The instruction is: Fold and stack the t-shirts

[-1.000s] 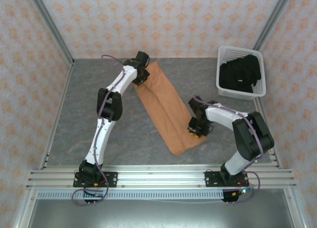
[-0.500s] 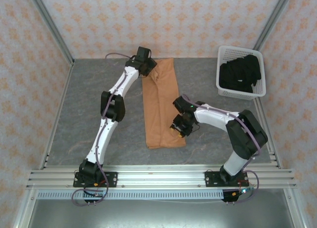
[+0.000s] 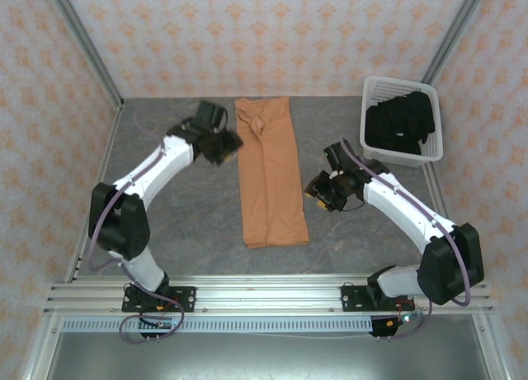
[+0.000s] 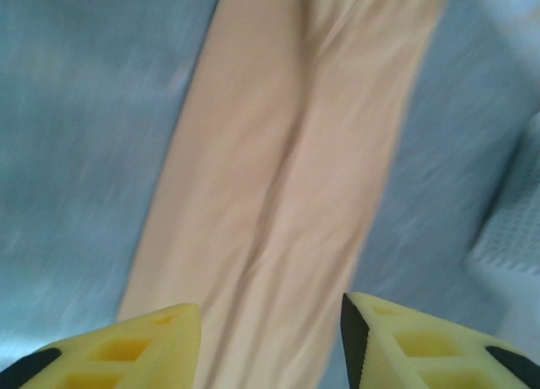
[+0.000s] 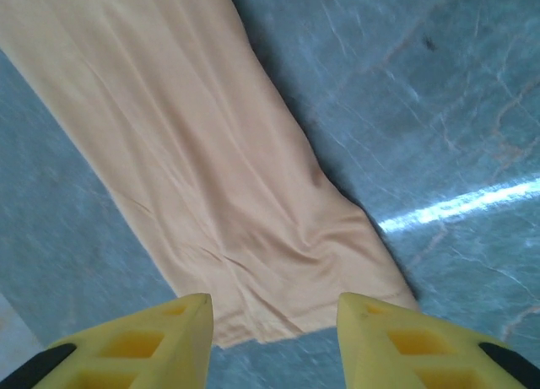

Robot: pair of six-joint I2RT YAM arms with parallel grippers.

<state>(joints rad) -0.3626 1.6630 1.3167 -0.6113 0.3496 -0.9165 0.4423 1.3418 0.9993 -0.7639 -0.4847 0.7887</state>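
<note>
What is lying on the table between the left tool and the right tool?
The orange-tan t-shirt, folded into a long strip, lies flat between the left tool and the right tool; the top view shows it.

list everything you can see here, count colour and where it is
orange shirt: 1, orange-tan, long folded strip, mid-table
black shirts: count unclear, black, piled in the basket
basket: 1, white, table's far right corner
table: 1, grey, under everything
rail: 1, silver, near edge
left arm: 1, white and black, left of the orange shirt, jaws open, empty
right arm: 1, white and black, right of it, jaws open, empty
</note>
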